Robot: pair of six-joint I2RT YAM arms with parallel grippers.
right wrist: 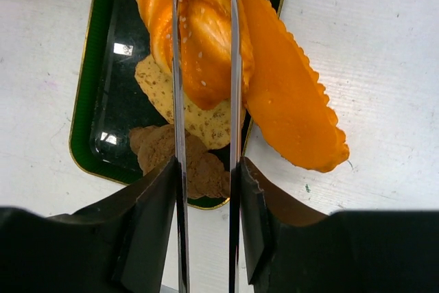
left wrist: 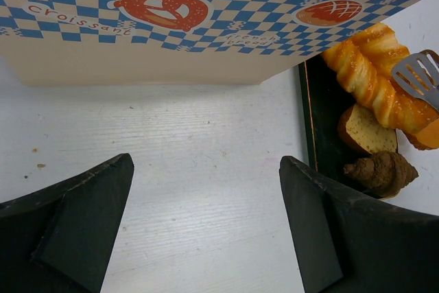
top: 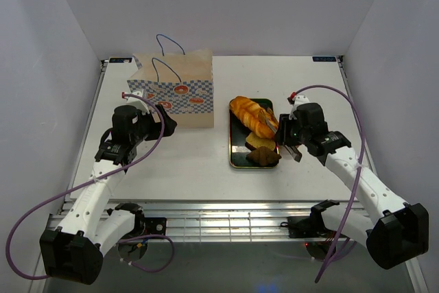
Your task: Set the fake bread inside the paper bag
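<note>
The paper bag [top: 178, 90] stands upright at the back left, its checkered band filling the top of the left wrist view [left wrist: 171, 25]. Fake bread lies on the dark green tray [top: 232, 159]: a golden twisted loaf [right wrist: 202, 39], an orange baguette [right wrist: 288, 108] hanging over the tray's right rim, a cut roll [right wrist: 206, 118] and a brown croissant [right wrist: 161, 152]. My right gripper [right wrist: 206, 176] is closing on metal tongs [right wrist: 176, 101], whose two arms reach over the twisted loaf; I cannot tell whether they pinch it. My left gripper [left wrist: 206, 162] is open and empty above the table in front of the bag.
The white table ends at walls on the left, back and right. The tray [left wrist: 309, 121] lies just right of the bag. The tongs' slotted tip [left wrist: 415, 77] rests against the twisted loaf. The bag's blue cord handles [top: 168, 49] stick up above its mouth.
</note>
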